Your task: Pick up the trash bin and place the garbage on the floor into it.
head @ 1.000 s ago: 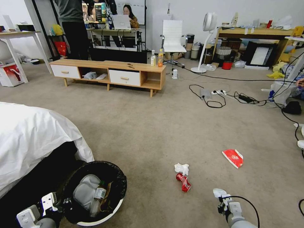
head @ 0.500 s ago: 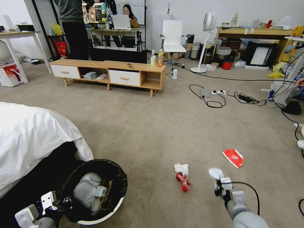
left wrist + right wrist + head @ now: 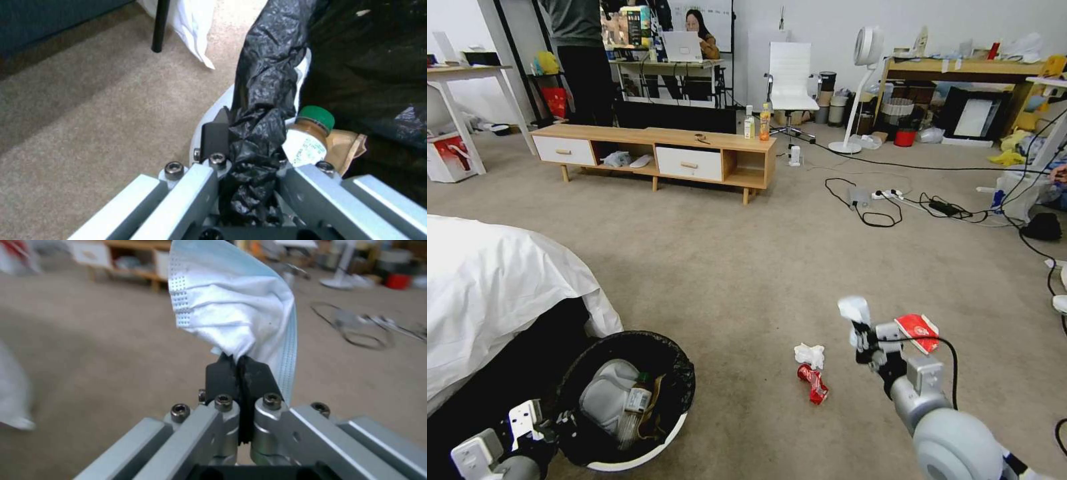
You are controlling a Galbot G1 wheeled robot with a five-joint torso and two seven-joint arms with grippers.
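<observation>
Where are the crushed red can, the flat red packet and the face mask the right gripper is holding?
Crushed red can (image 3: 814, 385): head view, middle of its body on the carpet.
Flat red packet (image 3: 920, 330): head view, its red face behind the right arm.
Face mask (image 3: 227, 310): right wrist view, white pleated middle above the shut fingers.

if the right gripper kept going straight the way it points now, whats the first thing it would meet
Probably nothing near: the right gripper, shut on a white face mask, points forward over open carpet toward the low wooden cabinet far off. Depth is unclear.
</observation>
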